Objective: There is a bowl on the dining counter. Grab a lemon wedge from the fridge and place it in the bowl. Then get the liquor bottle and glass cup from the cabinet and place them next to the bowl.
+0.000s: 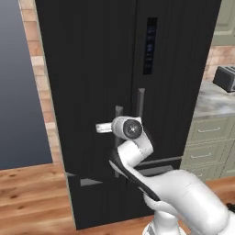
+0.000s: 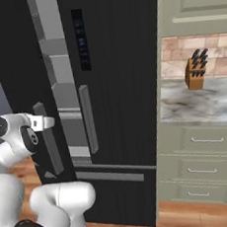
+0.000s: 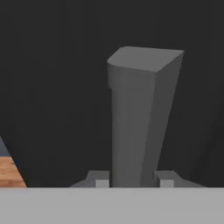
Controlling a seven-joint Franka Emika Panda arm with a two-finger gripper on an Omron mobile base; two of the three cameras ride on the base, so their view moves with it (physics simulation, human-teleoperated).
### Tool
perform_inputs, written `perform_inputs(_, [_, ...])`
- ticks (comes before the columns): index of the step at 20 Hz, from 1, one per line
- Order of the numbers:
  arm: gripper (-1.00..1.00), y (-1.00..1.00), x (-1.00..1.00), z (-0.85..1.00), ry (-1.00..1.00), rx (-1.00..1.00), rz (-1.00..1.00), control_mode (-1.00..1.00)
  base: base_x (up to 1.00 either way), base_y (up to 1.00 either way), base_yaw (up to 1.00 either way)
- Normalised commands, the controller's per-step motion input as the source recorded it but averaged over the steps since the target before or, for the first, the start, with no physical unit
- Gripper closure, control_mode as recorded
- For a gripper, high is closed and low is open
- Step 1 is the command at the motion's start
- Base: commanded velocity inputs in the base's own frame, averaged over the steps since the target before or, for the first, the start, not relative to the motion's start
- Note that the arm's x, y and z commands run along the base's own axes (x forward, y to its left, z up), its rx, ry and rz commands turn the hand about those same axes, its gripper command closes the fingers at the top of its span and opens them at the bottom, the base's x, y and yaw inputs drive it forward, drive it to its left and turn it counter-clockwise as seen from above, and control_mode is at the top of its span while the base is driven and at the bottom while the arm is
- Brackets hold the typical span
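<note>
The tall black fridge [image 1: 92, 55] [image 2: 117, 85] stands right in front of me. Its left door is ajar, and a strip of grey shelves [image 2: 57, 76] shows in the gap. My gripper [image 1: 110, 127] [image 2: 48, 123] [image 3: 133, 181] is shut on the left door's grey vertical handle [image 3: 140, 113] [image 2: 49, 147], with a fingertip pressed against each side. The right door's handle [image 1: 141, 103] [image 2: 88, 118] is untouched. The lemon wedge is hidden inside the fridge. The bowl, liquor bottle and glass cup are out of view.
To the right of the fridge a marble counter [image 2: 204, 106] runs over sage-green drawers [image 2: 207, 140]. On it stand a knife block [image 2: 195, 72] and a toaster [image 1: 225, 78]. A sage-green wall cabinet [image 1: 225, 23] hangs above. Wooden floor [image 1: 27, 193] lies to the left.
</note>
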Motion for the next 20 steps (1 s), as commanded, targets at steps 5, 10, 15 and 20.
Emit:
perform_inputs(5, [1.0, 0.89, -1.0, 0.21, 0.04, 0.0, 0.12, -1.0, 0.0, 0.0, 0.0])
perform_inputs(10, [1.0, 1.0, -0.98, 0.2, 0.08, 0.0, 0.13, -1.0, 0.0, 0.0, 0.0])
perform_inputs(15, [-1.0, 0.83, -0.84, 0.21, 0.12, 0.0, 0.12, -1.0, 0.0, 0.0, 0.0])
perform_inputs(20, [-1.0, -0.44, -1.0, 0.51, 0.01, 0.06, 0.01, -1.0, 0.0, 0.0, 0.0])
